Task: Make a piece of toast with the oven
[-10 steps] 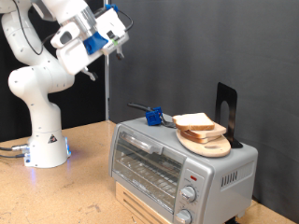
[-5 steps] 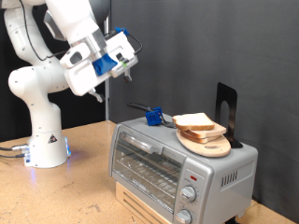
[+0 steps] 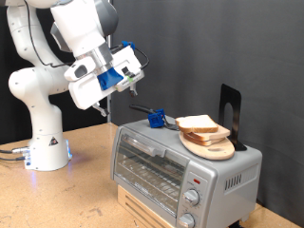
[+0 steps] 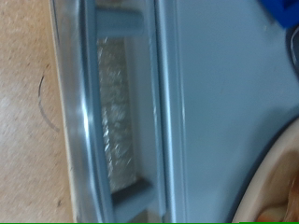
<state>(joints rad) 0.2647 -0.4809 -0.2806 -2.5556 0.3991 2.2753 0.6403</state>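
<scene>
The slices of toast [image 3: 199,123] lie on a round wooden board [image 3: 213,145] on top of the oven [image 3: 180,171], at the exterior view's right. The oven's glass door is closed, with its handle bar [image 3: 141,145] along the top edge. My gripper [image 3: 134,85] hangs in the air above and to the exterior view's left of the oven, pointing down, with nothing seen between its fingers. The wrist view looks straight down on the oven's handle bar [image 4: 117,112] and silver top [image 4: 224,93]; the board's rim [image 4: 278,182] shows at a corner. My fingers do not show there.
A small blue object with a black handle [image 3: 155,119] lies on the oven top beside the board. A black upright stand [image 3: 230,112] is behind the board. The oven rests on a pale wooden box [image 3: 142,204] on the wooden table [image 3: 57,195]. The arm's base [image 3: 47,147] stands at left.
The arm has swung down and towards the exterior view's right, bringing the gripper closer to the oven's top front edge. Toast, board and oven have not moved.
</scene>
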